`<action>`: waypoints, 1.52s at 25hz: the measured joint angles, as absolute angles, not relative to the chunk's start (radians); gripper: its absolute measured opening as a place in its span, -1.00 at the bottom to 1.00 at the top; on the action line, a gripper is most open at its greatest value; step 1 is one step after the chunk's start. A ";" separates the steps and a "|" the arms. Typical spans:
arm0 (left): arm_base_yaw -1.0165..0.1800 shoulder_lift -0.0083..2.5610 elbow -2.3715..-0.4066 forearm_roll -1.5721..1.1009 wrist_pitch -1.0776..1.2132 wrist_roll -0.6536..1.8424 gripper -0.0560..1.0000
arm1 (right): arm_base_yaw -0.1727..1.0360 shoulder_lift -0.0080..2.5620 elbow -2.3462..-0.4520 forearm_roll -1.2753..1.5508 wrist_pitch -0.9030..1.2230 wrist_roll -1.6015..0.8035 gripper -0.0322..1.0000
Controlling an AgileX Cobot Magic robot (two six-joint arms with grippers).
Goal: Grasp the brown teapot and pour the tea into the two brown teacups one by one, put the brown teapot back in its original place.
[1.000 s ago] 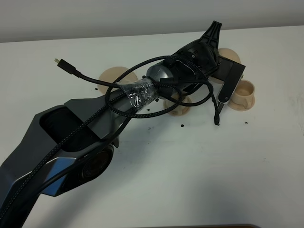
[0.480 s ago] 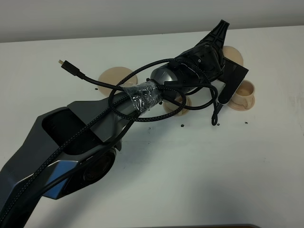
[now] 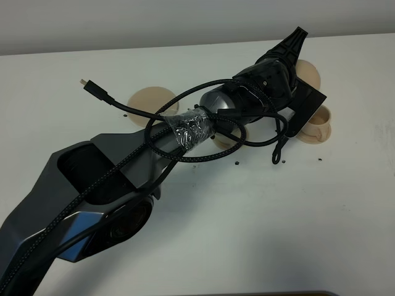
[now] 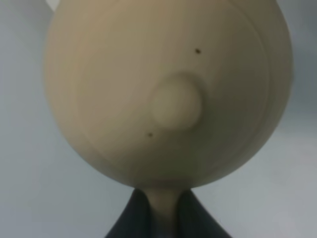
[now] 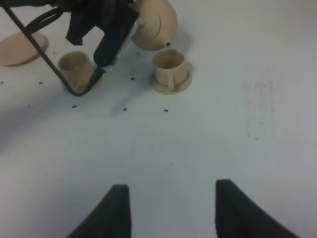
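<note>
The white counter is crossed by the left arm, which stretches long and low past the wide saucer, with black cables looped round it. The left pincer is clamped on the handle of the one brown teapot, held tipped well beyond the saucer, beside the farther teacup. The nearer teacup, second of two, sits between, half hidden by arm and cable. The right pincer hangs with its fingers apart.
</note>
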State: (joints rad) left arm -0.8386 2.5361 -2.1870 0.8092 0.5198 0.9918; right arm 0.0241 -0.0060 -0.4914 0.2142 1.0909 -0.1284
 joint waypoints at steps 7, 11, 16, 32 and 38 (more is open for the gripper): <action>-0.842 2.536 -2.187 0.852 0.505 1.022 -0.66 | 0.024 -0.006 -0.491 0.214 1.091 -0.128 -0.14; -0.842 2.536 -2.187 0.852 0.497 1.071 -0.66 | 0.024 -0.006 -0.491 0.214 1.091 -0.128 -0.14; -0.842 2.536 -2.187 0.853 0.470 1.086 -0.66 | 0.024 -0.006 -0.491 0.214 1.091 -0.128 -0.14; -0.842 2.537 -2.187 0.947 0.429 1.098 -0.66 | 0.024 -0.006 -0.491 0.214 1.091 -0.128 -0.14; -0.842 2.537 -2.187 0.953 0.427 1.139 -0.66 | 0.024 -0.006 -0.491 0.214 1.091 -0.128 -0.14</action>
